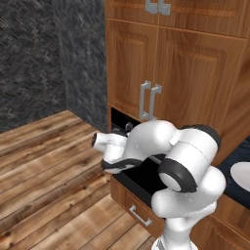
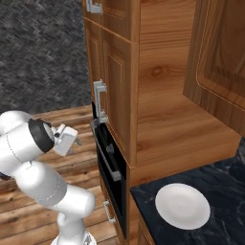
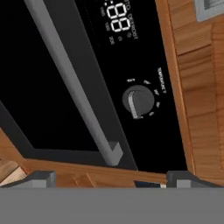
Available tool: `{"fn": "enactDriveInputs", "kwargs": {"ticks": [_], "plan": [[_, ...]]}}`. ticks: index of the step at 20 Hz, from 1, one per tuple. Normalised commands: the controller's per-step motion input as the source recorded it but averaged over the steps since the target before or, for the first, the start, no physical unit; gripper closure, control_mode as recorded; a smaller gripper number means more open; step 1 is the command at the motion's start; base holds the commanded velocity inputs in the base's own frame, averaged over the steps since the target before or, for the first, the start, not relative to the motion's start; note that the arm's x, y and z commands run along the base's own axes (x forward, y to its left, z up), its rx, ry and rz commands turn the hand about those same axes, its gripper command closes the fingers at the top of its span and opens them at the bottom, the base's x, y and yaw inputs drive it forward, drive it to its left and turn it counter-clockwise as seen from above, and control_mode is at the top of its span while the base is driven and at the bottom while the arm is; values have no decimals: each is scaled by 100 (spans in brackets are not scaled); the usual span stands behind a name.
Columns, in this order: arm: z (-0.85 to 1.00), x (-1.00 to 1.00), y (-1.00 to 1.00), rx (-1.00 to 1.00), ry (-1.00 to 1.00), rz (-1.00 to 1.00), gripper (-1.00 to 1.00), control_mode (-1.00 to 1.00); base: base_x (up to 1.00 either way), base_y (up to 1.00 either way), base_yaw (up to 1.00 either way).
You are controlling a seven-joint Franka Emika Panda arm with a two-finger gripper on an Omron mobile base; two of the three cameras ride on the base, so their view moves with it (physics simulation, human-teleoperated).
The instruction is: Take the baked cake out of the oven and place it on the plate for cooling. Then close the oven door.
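The glossy black oven door (image 3: 39,87) is shut — its long grey bar handle (image 3: 72,83) should be straddled squarely by the wide-spread gripper (image 3: 105,177).

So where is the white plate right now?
The plate sits on the dark counter at the lower right of the right base view, to the right of the oven and below the wooden cabinets.

Oven door (image 3: 48,96) shut, so nothing inside can be seen; its bar handle (image 3: 74,83) runs off the top edge; plate (image 1: 241,176) clipped at the right edge
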Motion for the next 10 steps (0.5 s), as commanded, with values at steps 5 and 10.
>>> {"fn": "enactDriveInputs", "kwargs": {"ticks": [5, 10], "plan": [[-24, 18, -32, -2, 0, 0, -100, -100, 0, 0, 0], [-23, 28, -30, -4, 0, 0, -100, -100, 0, 0, 0]]}}
